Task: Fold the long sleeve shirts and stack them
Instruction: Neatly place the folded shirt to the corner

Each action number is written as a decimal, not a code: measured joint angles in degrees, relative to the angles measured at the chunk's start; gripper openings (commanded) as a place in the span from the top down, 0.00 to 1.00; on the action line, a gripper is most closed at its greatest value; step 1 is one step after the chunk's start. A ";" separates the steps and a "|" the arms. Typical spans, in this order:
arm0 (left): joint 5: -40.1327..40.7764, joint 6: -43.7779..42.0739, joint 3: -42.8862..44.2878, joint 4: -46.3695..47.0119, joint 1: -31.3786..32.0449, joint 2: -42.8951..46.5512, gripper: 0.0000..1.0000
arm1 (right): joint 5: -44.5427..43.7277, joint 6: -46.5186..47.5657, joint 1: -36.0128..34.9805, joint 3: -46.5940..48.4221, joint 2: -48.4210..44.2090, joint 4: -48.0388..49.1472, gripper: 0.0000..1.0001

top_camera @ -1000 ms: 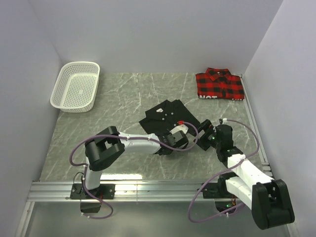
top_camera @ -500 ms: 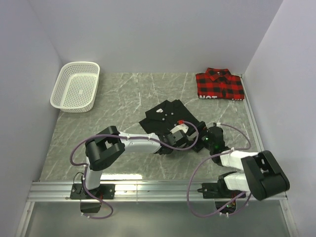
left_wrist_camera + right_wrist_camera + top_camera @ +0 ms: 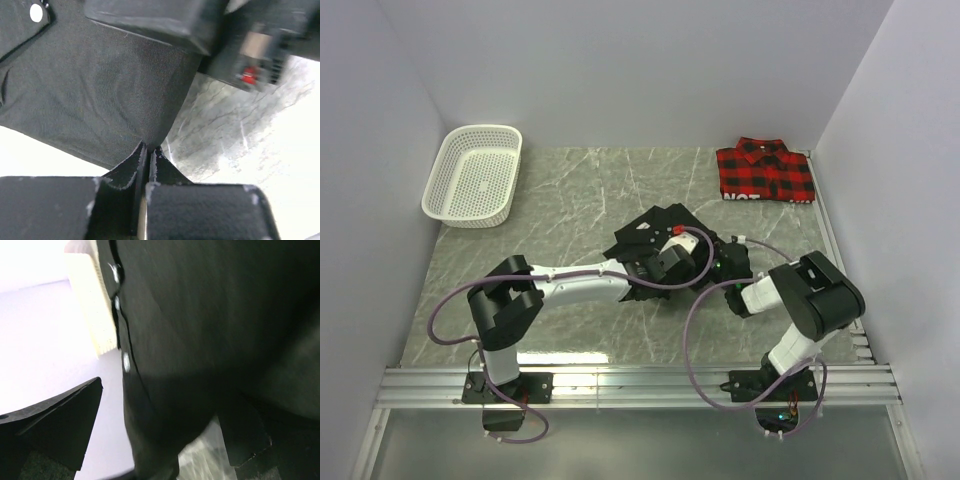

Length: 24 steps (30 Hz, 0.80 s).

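The table (image 3: pixel 570 205) under me is grey stone-patterned, veined in white, boxed in by plain pale walls (image 3: pixel 640 70) at the back and both sides, with a metal rail (image 3: pixel 620 384) along the near edge where my bases are bolted. A white mesh basket (image 3: pixel 473 176) sits in the far left corner. The red-and-black plaid shirt (image 3: pixel 765 172) lies folded in the far right corner, well apart from everything else. The black shirt (image 3: pixel 648 228) is near the middle of the table, a little right of centre, collar and pale buttons up, and its near edge looks bunched where my two wrists meet. My left arm runs low from its base, out to the right across the table. My left gripper (image 3: pixel 148 152) has its fingers pressed together, and a fold of the black shirt's edge is pinched between the tips, with cloth spreading away above them. My right arm is folded tight, elbow up at the right, forearm pointing left and low toward the same edge. My right gripper (image 3: pixel 160 432) stands spread wide with the black cloth hanging between the fingers, not clamped.
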<state>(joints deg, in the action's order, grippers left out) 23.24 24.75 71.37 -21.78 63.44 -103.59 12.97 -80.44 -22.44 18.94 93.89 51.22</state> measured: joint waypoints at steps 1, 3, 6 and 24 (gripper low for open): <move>-0.42 0.20 0.00 0.11 -0.17 0.24 0.95 | -0.07 -0.17 -0.09 0.76 1.09 0.63 0.01; -1.25 0.55 0.00 0.24 -0.37 0.39 0.93 | -0.09 -0.35 -0.09 2.03 2.82 1.66 0.04; -2.43 1.16 -0.42 0.50 -0.37 0.37 0.89 | -0.13 -0.31 -0.11 4.11 5.09 2.19 0.10; -11.23 7.63 -6.34 -1.03 -11.17 11.26 0.12 | -1.25 6.93 0.20 9.29 10.43 -1.66 1.00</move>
<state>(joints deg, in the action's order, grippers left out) 12.01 32.38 65.04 -22.81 52.27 -92.33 11.73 -73.52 -22.24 28.23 104.31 49.56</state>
